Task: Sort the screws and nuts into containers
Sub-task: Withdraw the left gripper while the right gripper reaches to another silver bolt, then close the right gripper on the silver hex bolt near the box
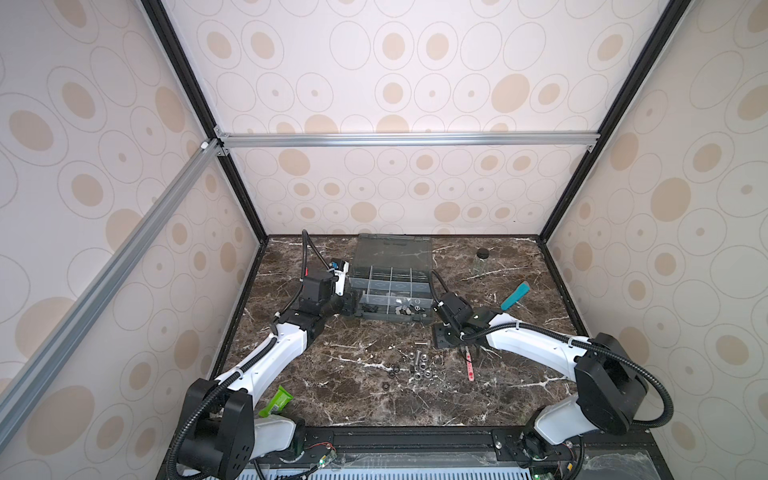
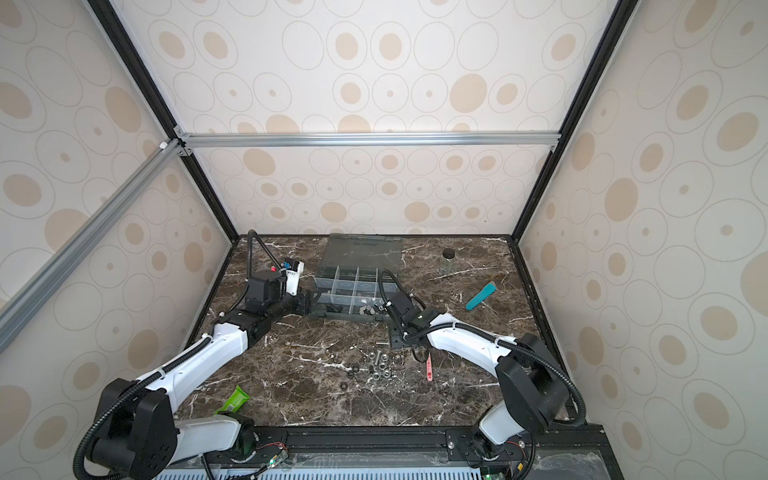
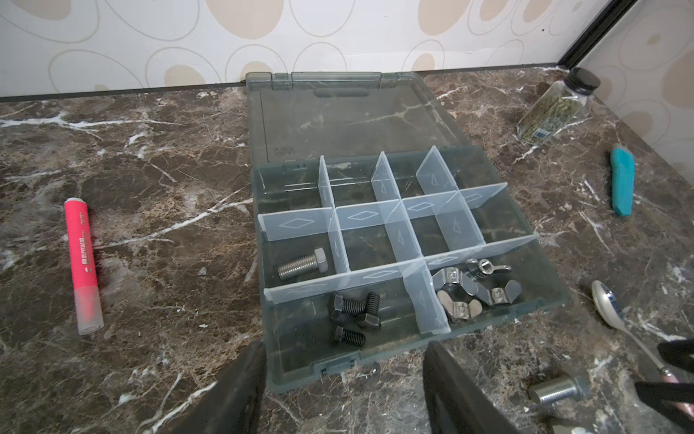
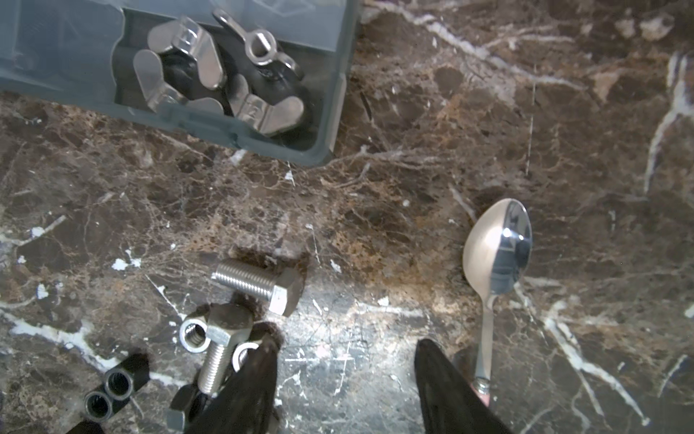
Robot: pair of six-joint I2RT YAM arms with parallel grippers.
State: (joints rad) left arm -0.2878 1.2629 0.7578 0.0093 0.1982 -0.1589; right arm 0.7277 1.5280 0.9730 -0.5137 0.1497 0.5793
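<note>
Three black bolts are being kept in the near-left compartment of the grey organizer box, one silver hex bolt in the compartment behind it, and several wing nuts in the near-right one. Sorting is being judged partly done: silver bolts, silver hex nuts and black nuts are being left loose on the worktop. The left claw is being held open and empty at the box's near wall. The right claw is being held open, gripping nothing, between the loose bolts and a spoon.
</note>
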